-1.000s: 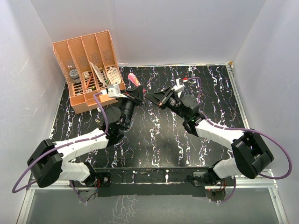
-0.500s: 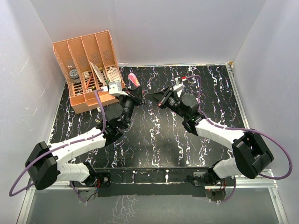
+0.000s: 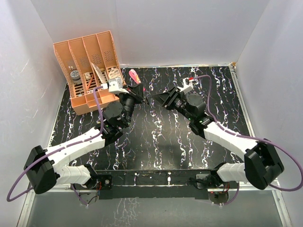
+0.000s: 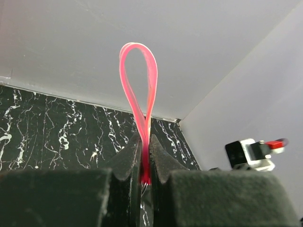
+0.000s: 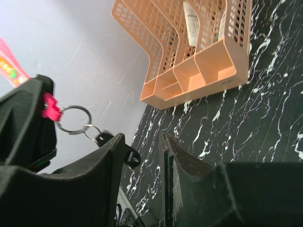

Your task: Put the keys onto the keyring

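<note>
My left gripper (image 3: 136, 92) is shut on the magenta-pink strap (image 3: 134, 75) of the keyring and holds it above the table. In the left wrist view the strap loop (image 4: 138, 85) stands up out of the closed jaws (image 4: 145, 143). In the right wrist view the strap's end (image 5: 49, 107) carries the round ring (image 5: 73, 119). A smaller ring hangs from it with one small dark key piece (image 5: 132, 158), partly behind one finger. My right gripper (image 5: 140, 140) is open and empty, just right of the ring; it also shows in the top view (image 3: 159, 98).
A peach slotted organizer (image 3: 90, 71) with small items stands at the back left, also in the right wrist view (image 5: 199, 52). The black marbled tabletop (image 3: 156, 137) is walled in white. The right arm's white camera block (image 4: 251, 153) shows beside the left jaws.
The right gripper has drawn back to the right, away from the left gripper. The left gripper has lifted the strap slightly toward the back left.
</note>
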`<state>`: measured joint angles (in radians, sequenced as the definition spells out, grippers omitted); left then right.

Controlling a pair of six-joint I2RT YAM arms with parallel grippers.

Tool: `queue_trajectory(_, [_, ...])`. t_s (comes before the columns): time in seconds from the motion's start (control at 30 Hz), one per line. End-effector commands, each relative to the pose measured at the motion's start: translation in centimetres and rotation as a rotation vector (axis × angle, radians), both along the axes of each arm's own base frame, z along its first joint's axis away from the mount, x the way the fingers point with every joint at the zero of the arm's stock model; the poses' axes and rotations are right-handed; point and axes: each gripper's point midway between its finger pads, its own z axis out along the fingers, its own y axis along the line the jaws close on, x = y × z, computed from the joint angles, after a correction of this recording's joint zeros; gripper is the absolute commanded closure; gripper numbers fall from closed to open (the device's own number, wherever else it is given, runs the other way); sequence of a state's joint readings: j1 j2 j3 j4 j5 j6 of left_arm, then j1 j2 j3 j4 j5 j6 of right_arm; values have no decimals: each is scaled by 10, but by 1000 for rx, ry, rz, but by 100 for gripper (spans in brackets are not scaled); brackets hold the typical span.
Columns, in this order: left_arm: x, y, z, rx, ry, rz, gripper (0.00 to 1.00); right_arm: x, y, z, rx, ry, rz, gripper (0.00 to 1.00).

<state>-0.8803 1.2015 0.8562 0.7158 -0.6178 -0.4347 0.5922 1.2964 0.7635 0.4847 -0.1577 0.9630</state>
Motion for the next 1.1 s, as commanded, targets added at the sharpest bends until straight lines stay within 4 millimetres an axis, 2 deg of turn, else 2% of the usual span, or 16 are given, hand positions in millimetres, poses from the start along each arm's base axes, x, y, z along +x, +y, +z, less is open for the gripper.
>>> queue_trajectory(0.0, [-6, 3, 30, -28, -49, -11, 100, 4, -17, 46, 1, -127, -71, 66])
queue_trajectory(0.27, [-7, -2, 33, 8, -46, -33, 100, 1, -24, 64, -135, -284, -66, 64])
queue_trajectory(0.5, [-6, -15, 40, 66, -42, -82, 100, 1, -33, 73, -268, -380, -83, 64])
queue_trajectory(0.7, [-2, -25, 37, 130, -15, -132, 100, -2, -48, 84, -321, -421, -134, 60])
queue_trajectory(0.9, [7, -30, 29, 177, 22, -183, 100, -12, -45, 100, -361, -488, -85, 58])
queue_trajectory(1.07, [13, -30, 24, 182, 51, -218, 100, -17, -47, 106, -392, -545, -73, 57])
